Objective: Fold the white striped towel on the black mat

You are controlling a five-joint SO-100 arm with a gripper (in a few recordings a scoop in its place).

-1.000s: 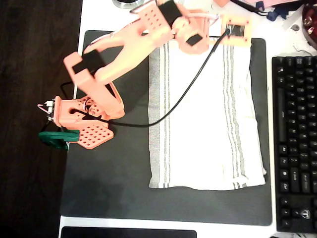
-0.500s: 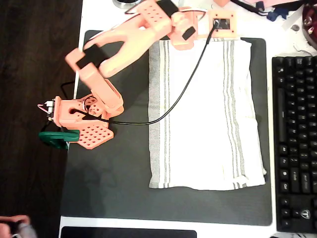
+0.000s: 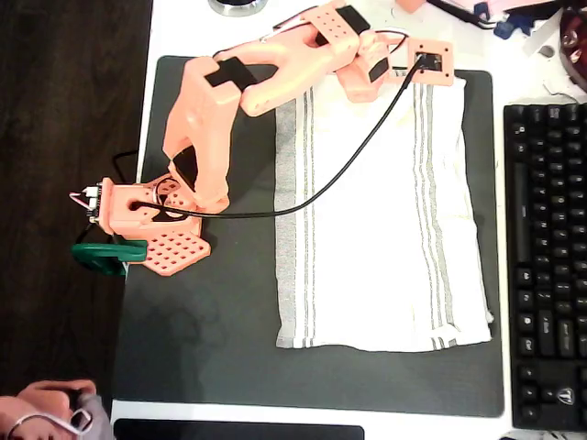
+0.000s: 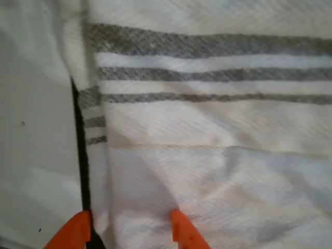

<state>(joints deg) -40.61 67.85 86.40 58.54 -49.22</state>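
The orange jaws hang open over the soft white striped towel's far edge, ready to pinch it.

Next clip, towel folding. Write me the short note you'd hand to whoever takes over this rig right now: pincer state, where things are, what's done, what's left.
Pincer: open, holding nothing. In the wrist view its orange fingertips straddle the towel's edge, one tip by the dark strip of mat at that edge, the other over the cloth.
White striped towel: lying flat and already folded double on the black mat; grey stripe groups run along its left and right sides in the overhead view.
Arm: reached to the towel's top edge in the overhead view.
Done: approach to that edge only.
Left: close on the edge, carry it across to the opposite edge, release, and check that the fold lies flat.
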